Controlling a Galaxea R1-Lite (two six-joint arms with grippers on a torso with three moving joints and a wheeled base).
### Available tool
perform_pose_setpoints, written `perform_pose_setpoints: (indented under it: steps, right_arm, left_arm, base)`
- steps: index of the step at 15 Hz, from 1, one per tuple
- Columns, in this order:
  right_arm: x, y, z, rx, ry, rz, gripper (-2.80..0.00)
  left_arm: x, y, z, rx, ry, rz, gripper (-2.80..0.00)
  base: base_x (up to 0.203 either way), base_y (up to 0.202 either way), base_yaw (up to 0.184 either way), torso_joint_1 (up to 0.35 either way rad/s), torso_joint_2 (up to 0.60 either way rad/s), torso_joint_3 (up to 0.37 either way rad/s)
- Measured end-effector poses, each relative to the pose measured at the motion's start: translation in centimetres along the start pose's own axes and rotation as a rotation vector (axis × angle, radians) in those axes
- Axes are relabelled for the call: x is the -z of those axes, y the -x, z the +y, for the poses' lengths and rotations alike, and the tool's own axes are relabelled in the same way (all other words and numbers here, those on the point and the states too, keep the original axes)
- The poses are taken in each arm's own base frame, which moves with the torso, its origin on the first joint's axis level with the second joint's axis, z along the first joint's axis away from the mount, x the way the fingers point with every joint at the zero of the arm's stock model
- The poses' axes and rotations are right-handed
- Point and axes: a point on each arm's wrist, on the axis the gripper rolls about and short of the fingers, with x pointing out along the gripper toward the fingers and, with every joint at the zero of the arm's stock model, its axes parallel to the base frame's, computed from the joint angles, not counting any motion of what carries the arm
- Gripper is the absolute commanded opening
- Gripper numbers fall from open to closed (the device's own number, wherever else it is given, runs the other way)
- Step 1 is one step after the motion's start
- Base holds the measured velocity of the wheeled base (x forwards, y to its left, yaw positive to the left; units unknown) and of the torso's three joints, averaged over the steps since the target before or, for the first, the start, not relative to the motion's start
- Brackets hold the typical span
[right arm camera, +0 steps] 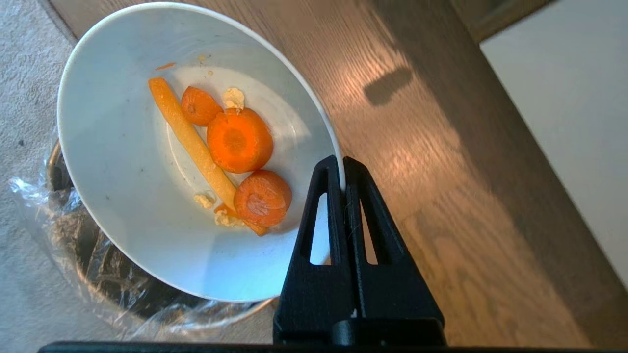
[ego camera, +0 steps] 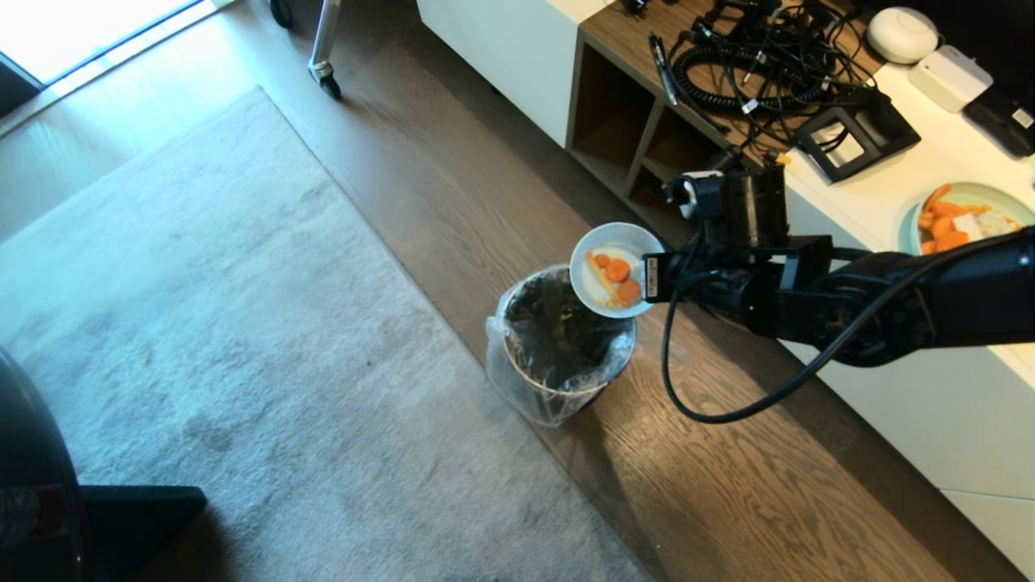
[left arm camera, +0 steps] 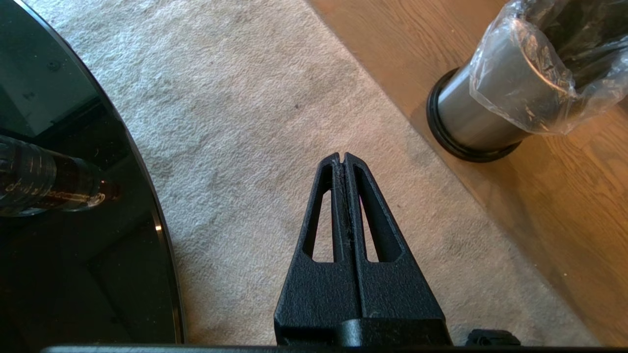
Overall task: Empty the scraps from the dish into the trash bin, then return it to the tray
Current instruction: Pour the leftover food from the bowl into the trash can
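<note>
At frame centre, the right pincer [ego camera: 647,279] clamped the rim of the dish [ego camera: 594,250], tilted above the trash bin [ego camera: 558,356]. The scraps [ego camera: 616,275] lay inside. The left pincer [left arm camera: 342,157] was pressed together over the carpet [left arm camera: 245,98].

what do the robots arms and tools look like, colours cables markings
The right arm is matte black and blocky, with a loose black cable looping under it and a small white label near the wrist. Each tool, right tool and left tool, is textured black plastic: two tapered fingers with triangular cut-outs.
</note>
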Motion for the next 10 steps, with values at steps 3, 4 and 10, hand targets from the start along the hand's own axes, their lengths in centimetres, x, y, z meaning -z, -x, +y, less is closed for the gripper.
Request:
perform_pose_setpoints:
  steps: [3,4,10]
  right_arm:
    - [-0.1,-0.5,0.4,-0.005,0.101,-0.085,-2.80]
    - [0.0,-0.7,0.5,-0.005,0.144,-0.108,-2.80]
    - [1.7,-1.0,1.5,0.008,0.402,-0.275,-2.80]
  left_arm:
    - [0.0,0.0,0.0,0.000,0.000,0.000,-2.80]
    - [0.0,0.0,0.0,0.000,0.000,0.000,-2.80]
    - [0.0,0.0,0.0,0.000,0.000,0.000,-2.80]
  base:
    - [0.000,0.000,0.000,0.000,0.00,0.000]
    - [0.000,0.000,0.000,0.000,0.00,0.000]
    - [0.000,0.000,0.000,0.000,0.00,0.000]
